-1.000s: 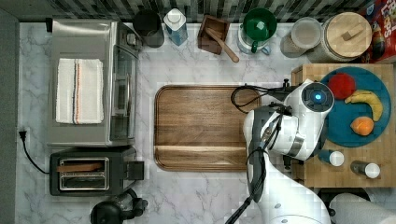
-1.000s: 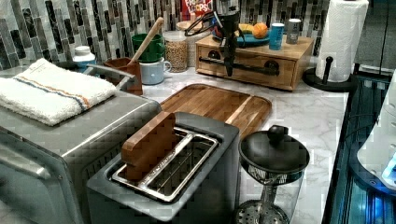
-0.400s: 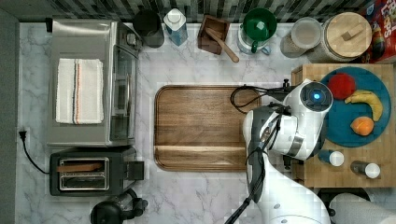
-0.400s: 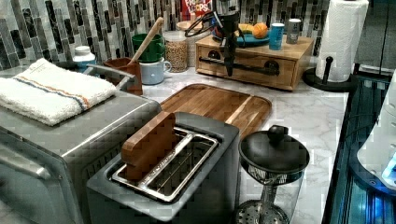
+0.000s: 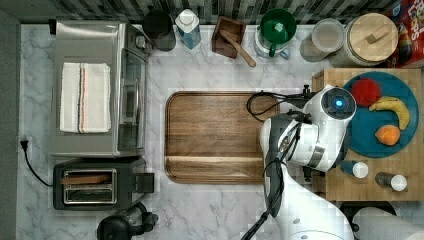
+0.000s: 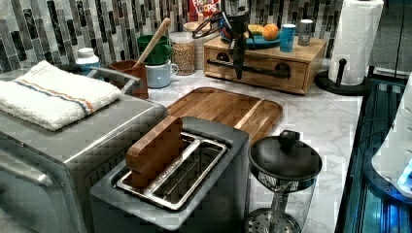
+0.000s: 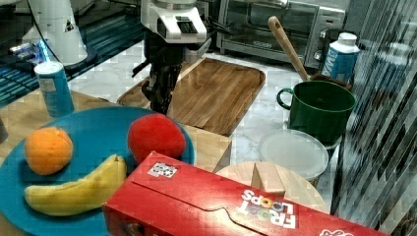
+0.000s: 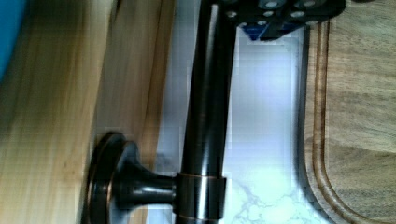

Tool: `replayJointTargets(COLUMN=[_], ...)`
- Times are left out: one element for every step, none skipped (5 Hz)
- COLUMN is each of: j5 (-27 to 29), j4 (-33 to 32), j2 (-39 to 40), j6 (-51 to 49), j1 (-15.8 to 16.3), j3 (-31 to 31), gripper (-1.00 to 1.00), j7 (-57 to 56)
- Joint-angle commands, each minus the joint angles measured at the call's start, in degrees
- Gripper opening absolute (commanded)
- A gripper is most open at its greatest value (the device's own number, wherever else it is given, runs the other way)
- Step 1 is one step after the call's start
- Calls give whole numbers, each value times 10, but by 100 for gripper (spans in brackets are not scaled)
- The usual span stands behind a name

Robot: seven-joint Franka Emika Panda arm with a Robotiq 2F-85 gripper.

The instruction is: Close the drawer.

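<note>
The drawer [image 6: 272, 81] is a light-wood front under the slab that bears the blue plate, with a dark bar handle [image 6: 265, 70] across it. In the left view its front looks about flush with the box. My gripper [image 6: 238, 68] points down right in front of the handle, shut and narrow, with nothing held. In the right view the gripper [image 7: 160, 101] hangs beside the slab's edge, over the counter. The wrist view has the handle bar [image 8: 205, 116] and its round mount close up against the drawer front [image 8: 130, 84], with the fingertips [image 8: 280, 14] just beside the bar.
A walnut cutting board [image 5: 215, 136] lies on the marble counter next to the drawer box. The blue plate [image 5: 367, 140] carries fruit, with shakers [image 5: 359, 170] beside it. Mugs and jars line the back wall. A paper towel roll [image 6: 357, 43] stands at the left view's right.
</note>
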Motion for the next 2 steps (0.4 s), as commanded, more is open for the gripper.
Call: replayJointTargets(j5=[-18, -17], j4=[77, 77], j2=[-8, -8], j6=[10, 10], j1=[-60, -58], j3=[-59, -61], gripper=[-100, -100], j7=[-31, -31])
